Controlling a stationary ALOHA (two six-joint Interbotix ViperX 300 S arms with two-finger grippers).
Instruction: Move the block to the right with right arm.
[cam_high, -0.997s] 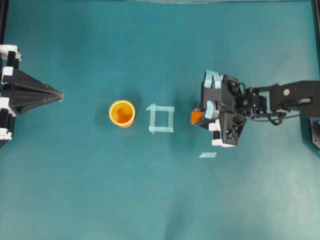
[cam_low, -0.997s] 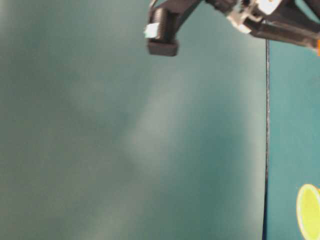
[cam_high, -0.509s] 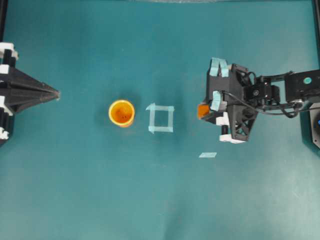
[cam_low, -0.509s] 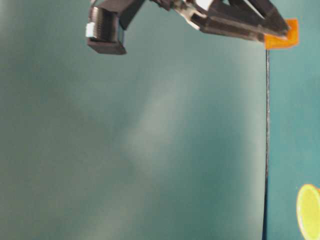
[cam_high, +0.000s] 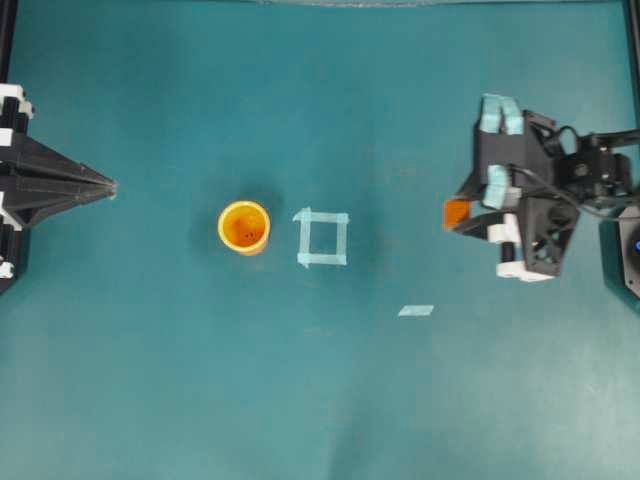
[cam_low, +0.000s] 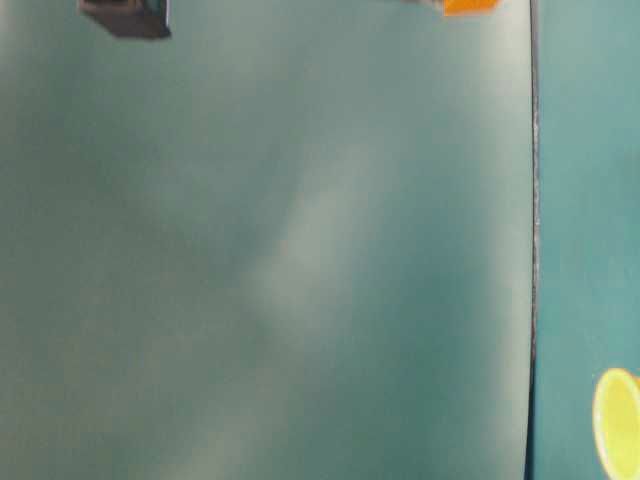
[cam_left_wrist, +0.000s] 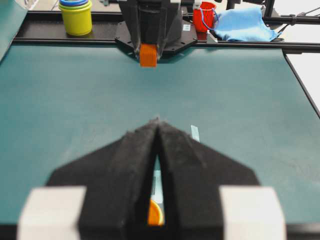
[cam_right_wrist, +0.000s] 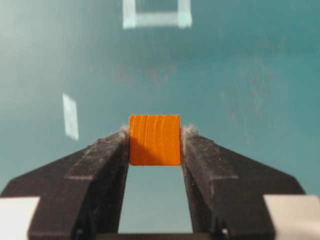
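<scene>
The block (cam_right_wrist: 154, 140), a small orange cube, is pinched between the tips of my right gripper (cam_right_wrist: 155, 136), lifted above the teal table. From overhead the block (cam_high: 457, 213) shows at the far right, held by the right gripper (cam_high: 462, 214) of the black right arm (cam_high: 560, 200). The table-level view catches the block (cam_low: 468, 6) at its top edge. In the left wrist view the block (cam_left_wrist: 148, 55) hangs far ahead. My left gripper (cam_high: 112, 187) stays shut and empty at the left edge, its fingertips (cam_left_wrist: 150, 126) pressed together.
A yellow-orange cup (cam_high: 244, 227) stands left of centre, beside a pale blue tape square (cam_high: 322, 238). A single tape strip (cam_high: 416, 310) lies lower right. Beyond the table's far end sit a yellow-green cup stack (cam_left_wrist: 76, 17), a red cup (cam_left_wrist: 205, 16) and a blue cloth (cam_left_wrist: 243, 24).
My right gripper has carried the block to the right, away from the tape square, and risen out of the table-level view. The left arm has drawn back slightly to the left.
</scene>
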